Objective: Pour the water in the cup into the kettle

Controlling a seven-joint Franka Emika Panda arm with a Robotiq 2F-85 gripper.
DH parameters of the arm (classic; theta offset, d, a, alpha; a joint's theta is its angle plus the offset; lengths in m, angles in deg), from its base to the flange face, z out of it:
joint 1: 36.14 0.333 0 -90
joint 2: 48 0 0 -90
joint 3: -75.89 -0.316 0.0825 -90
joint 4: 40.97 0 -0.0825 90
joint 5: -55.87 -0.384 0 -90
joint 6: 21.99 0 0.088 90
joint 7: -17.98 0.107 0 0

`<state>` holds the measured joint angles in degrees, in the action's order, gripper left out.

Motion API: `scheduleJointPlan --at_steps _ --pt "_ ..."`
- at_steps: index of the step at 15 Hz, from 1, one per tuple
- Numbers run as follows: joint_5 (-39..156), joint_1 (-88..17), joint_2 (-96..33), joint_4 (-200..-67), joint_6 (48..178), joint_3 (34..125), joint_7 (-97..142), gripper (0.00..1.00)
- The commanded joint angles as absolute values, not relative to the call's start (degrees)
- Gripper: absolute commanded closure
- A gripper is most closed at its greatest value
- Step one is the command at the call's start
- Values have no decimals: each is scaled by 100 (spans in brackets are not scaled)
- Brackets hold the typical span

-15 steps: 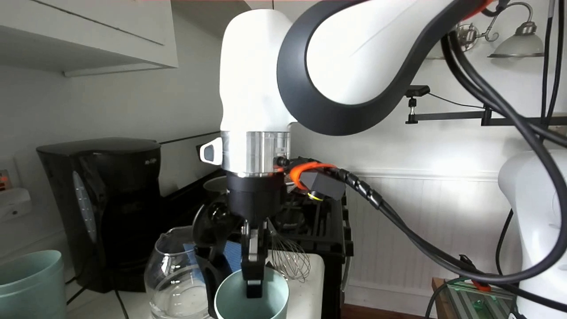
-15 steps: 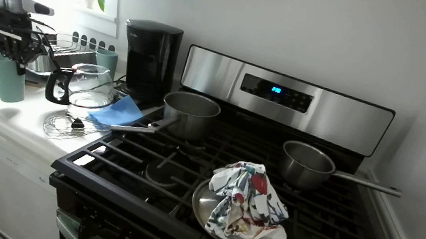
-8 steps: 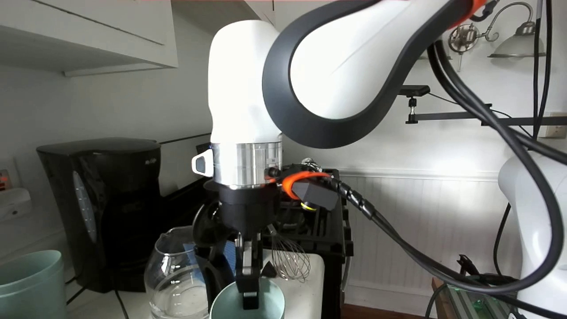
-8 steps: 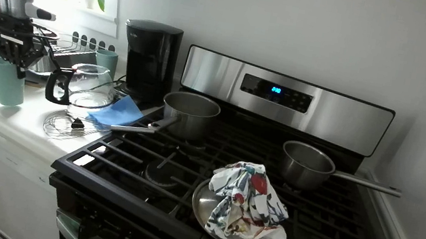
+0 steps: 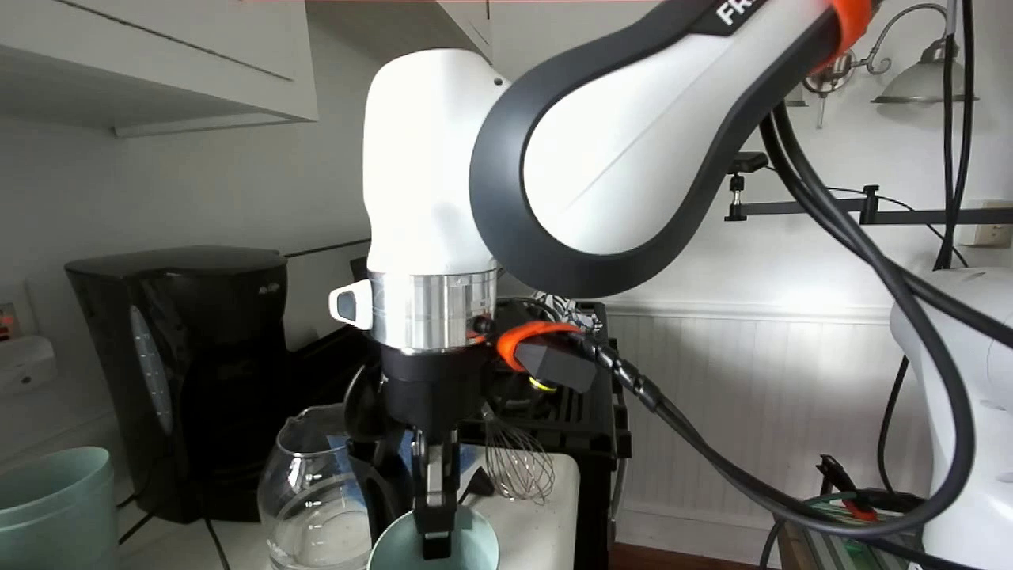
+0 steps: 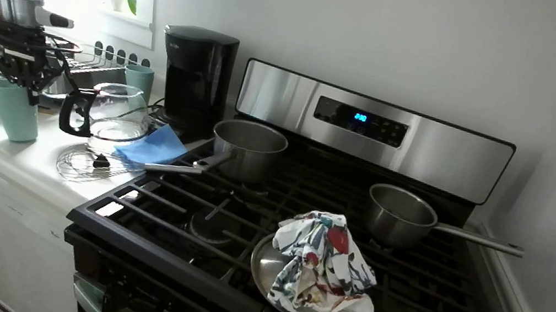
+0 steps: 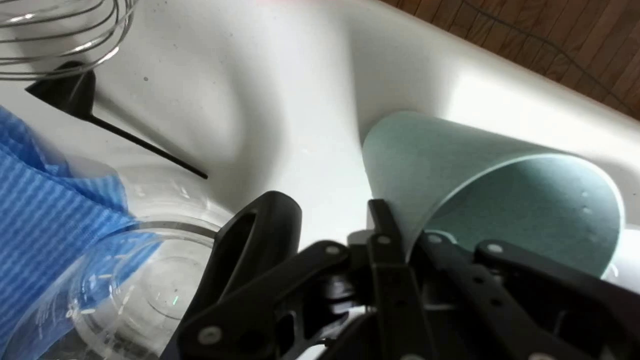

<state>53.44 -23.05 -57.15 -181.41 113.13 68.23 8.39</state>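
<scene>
While the arm [image 5: 625, 158] shows the letters "FR" [image 5: 736, 11] at one o'clock in an exterior view, the jaws pinch the wall of the cup [image 7: 485, 181], at three o'clock in the wrist view.

You're in a kitchen, and the stove [image 6: 165, 266] with its lit control panel [image 6: 361, 121] tells you so. Two metal saucepans [image 6: 246, 165] stand on the stove. Just beside the stove, your white table [image 6: 40, 160] carries a black coffee maker [image 6: 196, 76] and a wire whisk [image 6: 81, 165], with a white dishwasher [image 6: 5, 224] beneath it, next to the stove; a white cabinet [image 5: 158, 55] hangs higher than the stove.
</scene>
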Motion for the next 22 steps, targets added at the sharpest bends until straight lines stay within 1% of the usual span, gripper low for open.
scheduleJointPlan --at_steps 1,2,3,4,8,9,12,14,20,21,22 --pt "5580 -2397 -5645 -18110 11574 6749 743 71" --pt "5557 -2394 -5653 -18122 11650 6759 728 69" --pt "5516 -2390 -5667 -18124 11699 6773 699 63" --pt "5479 -2392 -5692 -18119 11707 6782 693 55" --pt "5025 -2324 -5805 -18022 11495 6832 561 29" --pt "4917 -2320 -5800 -17917 11188 6836 596 23" --pt "4710 -2326 -5832 -17757 10795 6815 686 2" --pt "4763 -2357 -5874 -17644 10560 6785 859 0" --pt "5365 -2505 -6194 -17449 10178 6651 1977 1" --pt "5503 -2537 -6234 -17425 10131 6629 2181 12" --pt "5649 -2575 -6289 -17400 10062 6597 2389 26"
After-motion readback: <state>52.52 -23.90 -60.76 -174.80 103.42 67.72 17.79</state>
